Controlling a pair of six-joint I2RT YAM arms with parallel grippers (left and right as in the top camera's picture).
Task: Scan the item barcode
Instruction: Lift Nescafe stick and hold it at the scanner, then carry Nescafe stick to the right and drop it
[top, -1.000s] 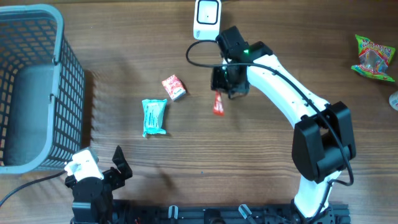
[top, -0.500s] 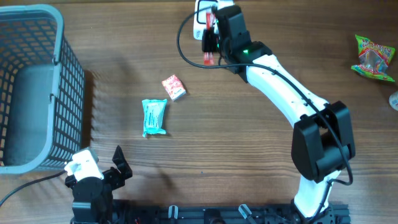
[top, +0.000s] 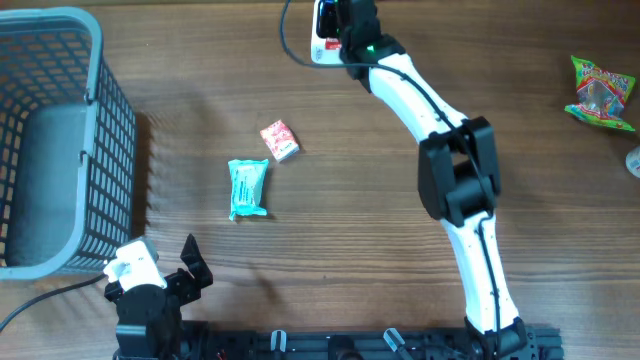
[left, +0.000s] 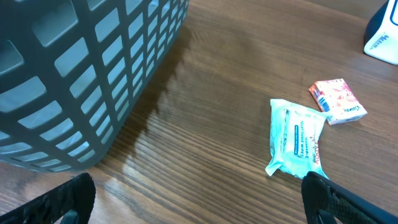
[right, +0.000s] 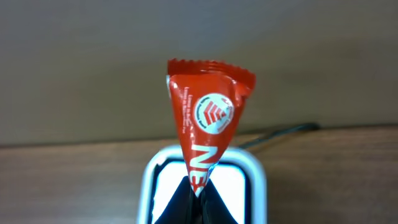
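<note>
Right wrist view: our right pincer (right: 198, 198) pinches a glossy red triangular packet (right: 206, 115), crimped on top, upright before the rounded white scanner (right: 233, 186) on the wood-grain bench (right: 68, 186). Our left pincer (left: 199, 208) gapes wide.

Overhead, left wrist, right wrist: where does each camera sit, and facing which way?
Overhead: fixed above the table, looking down on basket, teal packet, small box and scanner; both arms show.
Left wrist: low by the near edge, facing across the table; only fingertips of the open left claw show.
Right wrist: at the far edge, facing the scanner; the shut right claw holds a red sachet before it.
Shared: overhead and left wrist both show basket, teal packet, small box.
</note>
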